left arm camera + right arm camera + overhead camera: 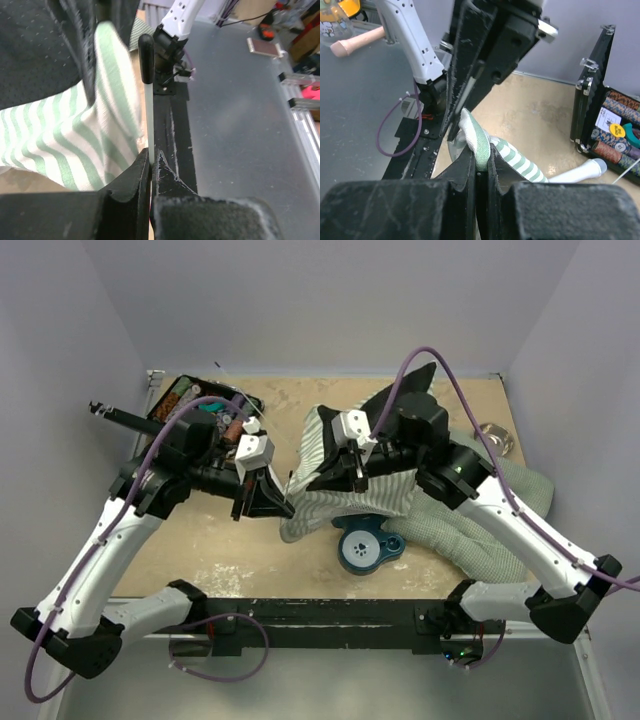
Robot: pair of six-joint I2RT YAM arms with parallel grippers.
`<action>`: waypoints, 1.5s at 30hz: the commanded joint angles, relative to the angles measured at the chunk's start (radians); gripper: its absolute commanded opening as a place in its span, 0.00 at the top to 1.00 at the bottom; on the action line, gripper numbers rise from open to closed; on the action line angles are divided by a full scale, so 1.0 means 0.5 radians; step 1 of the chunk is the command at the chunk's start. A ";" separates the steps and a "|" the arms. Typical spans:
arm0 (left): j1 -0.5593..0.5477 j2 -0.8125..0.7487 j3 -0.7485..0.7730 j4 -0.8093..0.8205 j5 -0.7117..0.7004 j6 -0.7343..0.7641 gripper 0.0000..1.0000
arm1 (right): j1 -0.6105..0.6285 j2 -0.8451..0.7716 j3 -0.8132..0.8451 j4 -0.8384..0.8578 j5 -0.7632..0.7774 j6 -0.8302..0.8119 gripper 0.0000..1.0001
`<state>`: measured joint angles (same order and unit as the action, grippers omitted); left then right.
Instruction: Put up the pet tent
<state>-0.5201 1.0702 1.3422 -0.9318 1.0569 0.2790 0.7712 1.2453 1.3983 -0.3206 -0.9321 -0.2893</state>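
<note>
Grip firmly with the left gripper (152, 155), shut on the thin white pole with a black end cap (149, 120). Avoid twisting; probably springy. Match it with the right gripper (481, 155), pinched shut on a hem of the green-and-white striped fabric pet tent (350, 502), slumped mid-table over the teal double bowl stand (362, 545). Draw both holds apart slowly, tautening cloth without yanking. Steer clear of the green checked cushion (490, 530) beside it and the open black chip case (200, 400) beyond.
</note>
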 commanded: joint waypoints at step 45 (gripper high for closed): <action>-0.083 0.225 -0.506 -0.152 0.034 -0.076 1.00 | -0.220 -0.230 -0.241 2.089 0.134 1.643 1.00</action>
<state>-0.5449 1.1172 1.1828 -0.7979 1.2358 0.2859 0.6758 1.1961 1.1847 0.2317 -0.9859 0.4042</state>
